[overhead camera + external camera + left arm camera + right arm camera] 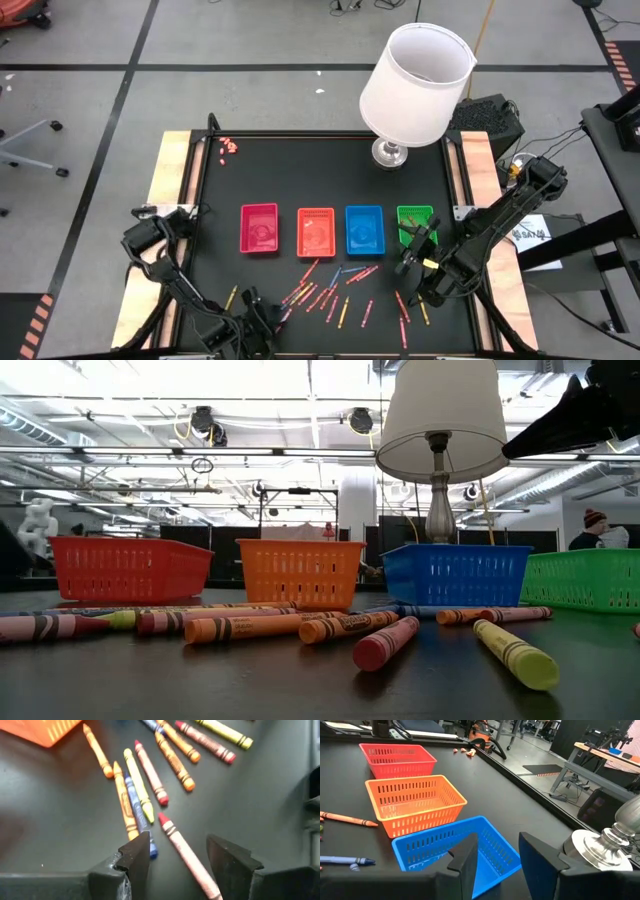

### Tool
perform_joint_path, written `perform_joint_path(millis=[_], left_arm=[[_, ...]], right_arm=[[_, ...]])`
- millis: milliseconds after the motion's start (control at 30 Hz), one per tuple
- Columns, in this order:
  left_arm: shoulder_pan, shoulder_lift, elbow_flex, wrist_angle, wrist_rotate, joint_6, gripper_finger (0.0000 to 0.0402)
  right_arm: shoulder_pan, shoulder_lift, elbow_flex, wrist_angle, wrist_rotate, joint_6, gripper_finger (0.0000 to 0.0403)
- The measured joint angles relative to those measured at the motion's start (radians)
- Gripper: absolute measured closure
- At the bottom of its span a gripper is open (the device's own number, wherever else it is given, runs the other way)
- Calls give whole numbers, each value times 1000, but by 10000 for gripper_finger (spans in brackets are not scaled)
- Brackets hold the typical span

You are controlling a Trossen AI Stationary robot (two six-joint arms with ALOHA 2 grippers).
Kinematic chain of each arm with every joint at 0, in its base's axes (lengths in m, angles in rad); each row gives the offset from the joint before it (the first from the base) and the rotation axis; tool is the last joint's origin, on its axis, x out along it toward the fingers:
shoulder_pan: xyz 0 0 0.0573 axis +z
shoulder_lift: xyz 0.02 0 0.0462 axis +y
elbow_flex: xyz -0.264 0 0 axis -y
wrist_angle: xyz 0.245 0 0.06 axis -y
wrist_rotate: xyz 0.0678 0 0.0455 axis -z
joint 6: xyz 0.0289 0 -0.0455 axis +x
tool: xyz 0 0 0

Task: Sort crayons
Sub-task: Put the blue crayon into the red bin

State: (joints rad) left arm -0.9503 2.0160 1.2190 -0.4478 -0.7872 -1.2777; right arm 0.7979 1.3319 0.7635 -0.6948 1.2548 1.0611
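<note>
— So, what's on the left?
— Left gripper (175, 855) is low at the table's (220, 200) near edge, fingers apart, a red crayon (187, 857) lying between them. Other crayons (330, 290) are scattered near the four baskets (315, 230).
— And right?
— Right gripper (495, 855) hovers by the green basket (415, 222), fingers apart, empty.
</note>
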Motion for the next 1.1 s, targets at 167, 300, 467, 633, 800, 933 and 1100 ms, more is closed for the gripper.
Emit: perform_joint_path(millis=[167, 300, 467, 633, 800, 933, 1100], left_arm=[[1, 36, 0, 17, -36, -25, 206], [1, 53, 0, 15, -46, -26, 206], [1, 53, 0, 14, -52, -26, 206], [1, 28, 0, 12, -63, -25, 206], [1, 25, 0, -19, -61, -42, 206], [1, 24, 0, -100, -54, -136, 206], [-2, 24, 0, -129, -53, -183, 206]], right_arm=[[0, 0, 0, 8, -2, 0, 275], [0, 0, 0, 11, -2, 0, 275], [0, 0, 0, 15, -3, 0, 275], [0, 0, 0, 14, -3, -1, 275], [0, 0, 0, 14, -3, -1, 275], [0, 0, 0, 14, -3, -1, 275], [0, 0, 0, 15, -3, -2, 275]])
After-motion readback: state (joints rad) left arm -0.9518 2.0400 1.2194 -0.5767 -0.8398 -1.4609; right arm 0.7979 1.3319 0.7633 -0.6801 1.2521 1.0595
